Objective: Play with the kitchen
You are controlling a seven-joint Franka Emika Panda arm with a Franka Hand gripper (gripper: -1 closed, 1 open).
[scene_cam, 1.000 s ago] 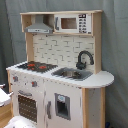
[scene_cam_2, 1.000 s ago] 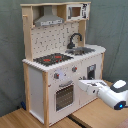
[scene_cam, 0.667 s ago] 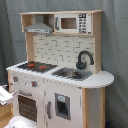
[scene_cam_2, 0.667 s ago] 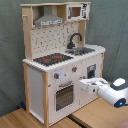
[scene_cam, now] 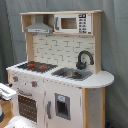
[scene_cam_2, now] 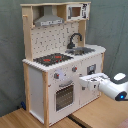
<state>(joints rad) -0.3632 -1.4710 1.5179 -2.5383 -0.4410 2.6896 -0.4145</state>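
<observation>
Approach is judged to be the step in hand: the gripper (scene_cam_2: pixel 84 83) is seen in the second exterior view reaching toward the front of the kitchen (scene_cam_2: pixel 60 55), level with the oven door (scene_cam_2: pixel 64 96) and just beside it. Whether the fingers are wide or narrow cannot be told. Contact with the door cannot be confirmed. The hob (scene_cam_2: pixel 52 59) lies above the gripper, the sink (scene_cam_2: pixel 83 50) and tap (scene_cam_2: pixel 74 39) higher and farther back. A handle or knob would next need to be lined up with and closed on.
</observation>
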